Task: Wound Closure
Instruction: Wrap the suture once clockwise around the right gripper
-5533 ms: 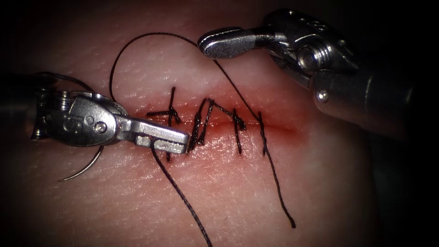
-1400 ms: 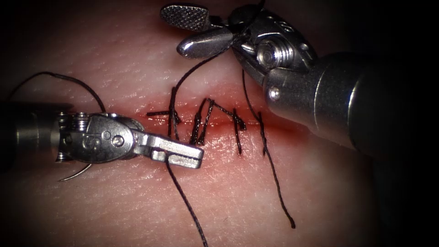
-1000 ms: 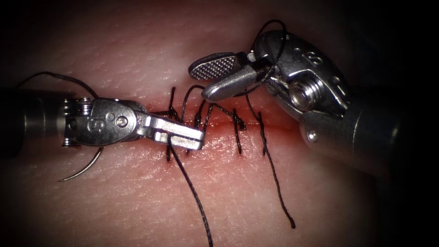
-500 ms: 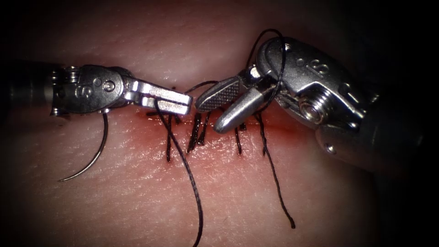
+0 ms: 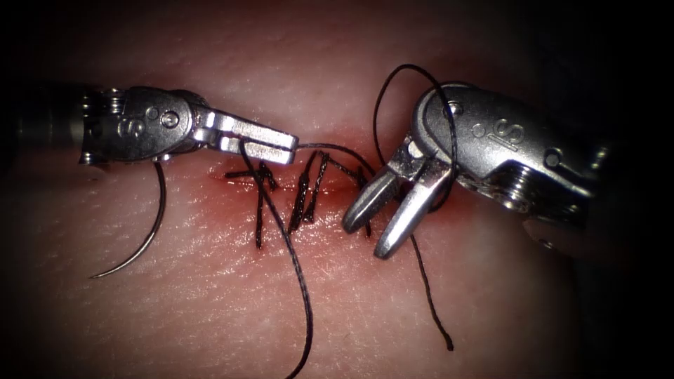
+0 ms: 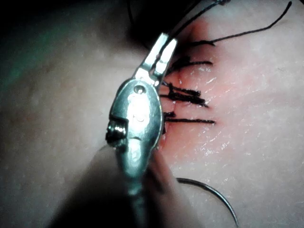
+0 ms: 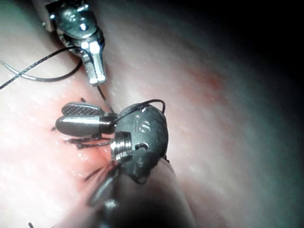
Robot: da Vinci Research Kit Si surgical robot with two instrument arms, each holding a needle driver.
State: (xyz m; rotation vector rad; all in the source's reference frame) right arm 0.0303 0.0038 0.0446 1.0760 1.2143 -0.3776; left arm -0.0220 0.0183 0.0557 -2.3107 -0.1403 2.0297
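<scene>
Holding thread (image 5: 281, 231) in pinched jaws, left tool (image 5: 270, 142) sits over the cut's (image 5: 421, 200) left end. Right tool (image 5: 382, 224) – jaws parted, gripping nothing, thread looped round its wrist. Needle (image 5: 144, 235) lies free on tissue (image 5: 210, 309), not in it, below the left tool and left of the stitches (image 5: 309, 193). Thread's limp and fine, likely slips – best taken squarely between the jaw faces. Needle's stiff and slick; I'd grip it on the body, off the point. Stitches and a loose tail (image 5: 432, 309) crowd the jaws.
</scene>
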